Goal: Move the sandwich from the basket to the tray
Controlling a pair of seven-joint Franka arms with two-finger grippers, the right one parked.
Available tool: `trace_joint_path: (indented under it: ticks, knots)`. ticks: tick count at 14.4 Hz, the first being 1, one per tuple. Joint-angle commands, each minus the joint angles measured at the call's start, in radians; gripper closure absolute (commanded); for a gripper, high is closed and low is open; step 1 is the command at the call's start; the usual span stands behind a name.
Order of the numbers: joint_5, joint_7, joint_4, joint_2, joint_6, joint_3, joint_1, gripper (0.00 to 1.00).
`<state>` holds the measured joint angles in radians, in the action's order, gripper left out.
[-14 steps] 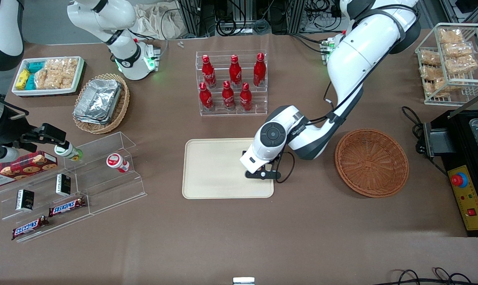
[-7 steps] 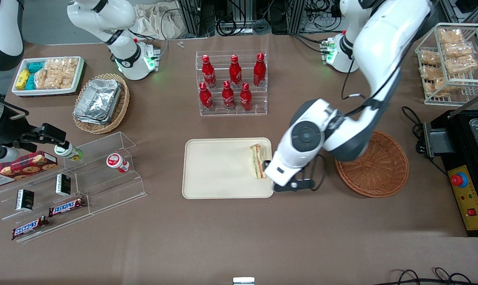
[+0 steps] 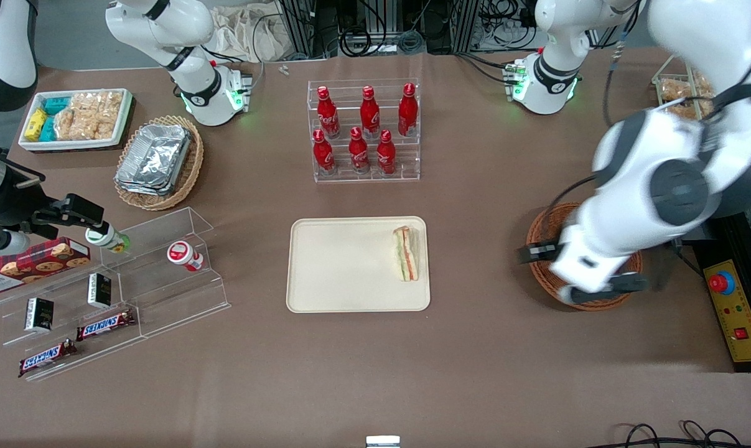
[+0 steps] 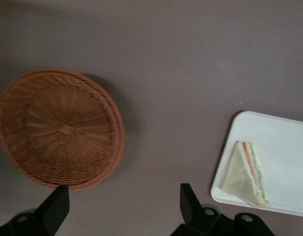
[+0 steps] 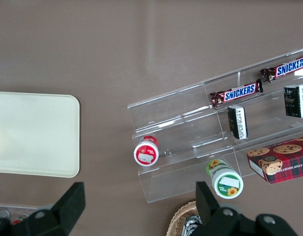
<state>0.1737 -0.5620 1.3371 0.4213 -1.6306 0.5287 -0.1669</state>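
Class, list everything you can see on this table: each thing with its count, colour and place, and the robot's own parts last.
sandwich: one, pale bread, on the tray's edge nearest the basket
tray: one, beige, mid-table
basket: one, reddish-brown, empty, toward the working arm's end
bottles: six, red, in a clear rack farther from the front camera than the tray
foil trays: silver stack, in a tan basket toward the parked arm's end
Snickers bars: two, on the clear shelf
gripper: one, black fingers, open, above the basket
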Motion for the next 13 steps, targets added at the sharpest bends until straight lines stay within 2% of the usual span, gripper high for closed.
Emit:
trace_joint_path:
  ticks: [1,3,5,7,9,11,13]
  knots:
    - [-0.034,0.075,0.109,-0.114,0.000,-0.100,0.001,0.00]
    - [-0.092,0.199,0.183,-0.198,-0.011,-0.203,0.013,0.00]
    - [-0.100,0.276,0.264,-0.261,-0.043,-0.309,0.062,0.00]
    - [-0.100,0.315,0.309,-0.289,-0.072,-0.326,0.064,0.00]
    - [-0.099,0.330,0.278,-0.280,-0.054,-0.328,0.056,0.00]
    - [-0.086,0.466,0.258,-0.279,-0.025,-0.331,0.055,0.00]
    - [-0.083,0.482,0.252,-0.266,-0.025,-0.331,0.056,0.00]
